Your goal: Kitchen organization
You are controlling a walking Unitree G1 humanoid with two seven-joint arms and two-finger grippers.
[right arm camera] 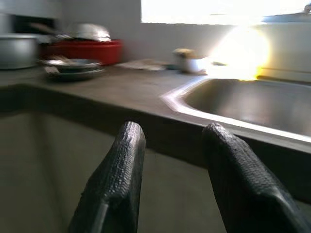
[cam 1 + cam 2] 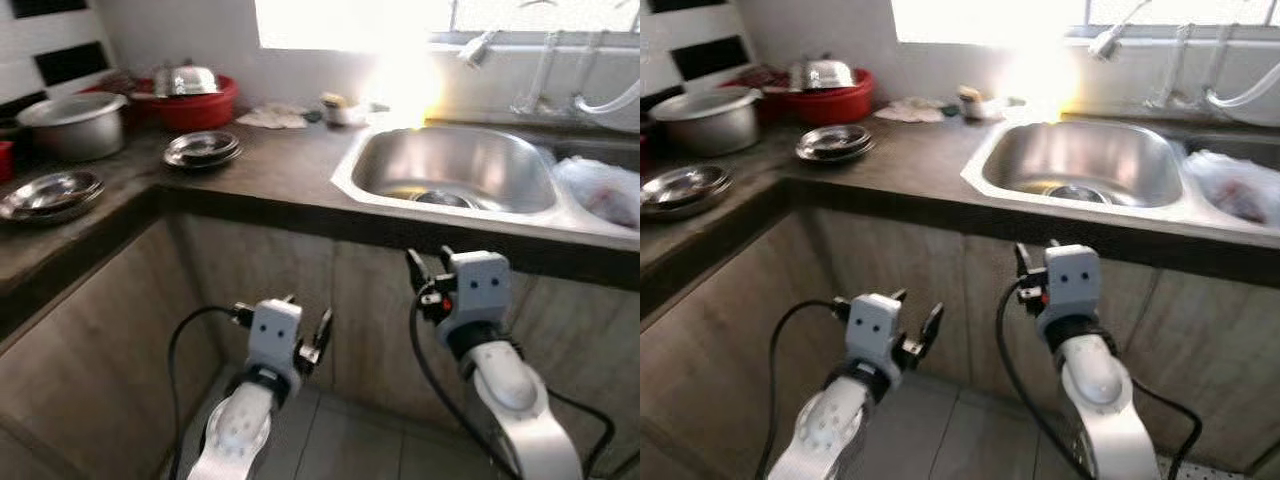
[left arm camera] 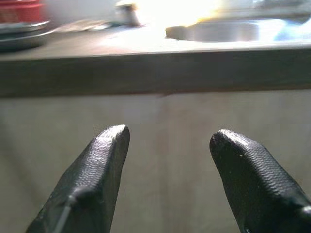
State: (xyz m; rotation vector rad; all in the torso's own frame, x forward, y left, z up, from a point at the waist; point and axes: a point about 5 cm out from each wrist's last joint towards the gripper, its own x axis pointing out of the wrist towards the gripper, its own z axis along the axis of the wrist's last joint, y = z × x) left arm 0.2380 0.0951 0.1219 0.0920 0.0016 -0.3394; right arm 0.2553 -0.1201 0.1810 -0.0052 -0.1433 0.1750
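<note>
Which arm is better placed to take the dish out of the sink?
Right. The right gripper is raised just below the counter edge before the sink; the left gripper hangs lower and further left.

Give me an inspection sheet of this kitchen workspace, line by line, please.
Surface: dark L-shaped counter, steel sink set in it.
Job's things: stacked steel plates, second stack, large steel pot, red basin holding steel ware.
Clutter: cloth, small cup, plastic bag right of the sink.
Grippers: left pincer open, empty, below the counter edge; right pincer open, empty, near the sink front.
Cables: black leads along both arms.
Surroundings: bright window, taps, cabinet fronts, tiled floor.
</note>
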